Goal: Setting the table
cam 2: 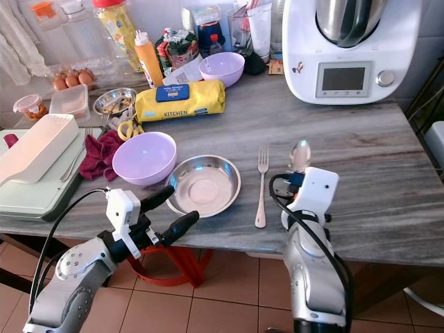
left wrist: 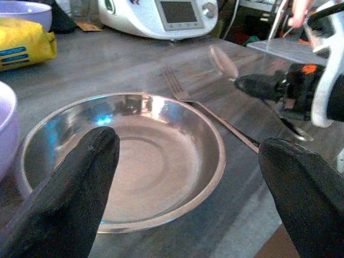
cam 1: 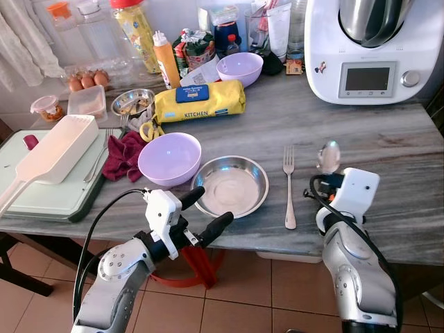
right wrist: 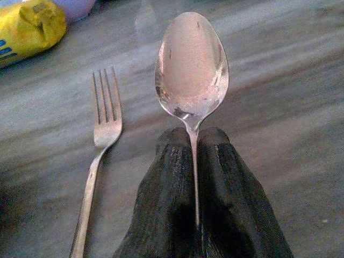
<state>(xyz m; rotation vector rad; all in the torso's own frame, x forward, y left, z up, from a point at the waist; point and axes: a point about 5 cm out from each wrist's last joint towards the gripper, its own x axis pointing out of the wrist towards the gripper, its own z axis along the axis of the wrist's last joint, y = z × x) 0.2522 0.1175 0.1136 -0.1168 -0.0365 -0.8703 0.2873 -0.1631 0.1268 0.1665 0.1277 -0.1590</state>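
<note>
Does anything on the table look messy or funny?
Yes: a dark red cloth lies crumpled beside the purple bowl, not folded. The place setting is neat: fork straight beside the steel plate, spoon pinched in the right end effector.

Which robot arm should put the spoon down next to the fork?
The right one, probably. The right gripper already pinches the spoon by its handle, just right of the fork. The left gripper is open at the metal bowl, holding nothing.
</note>
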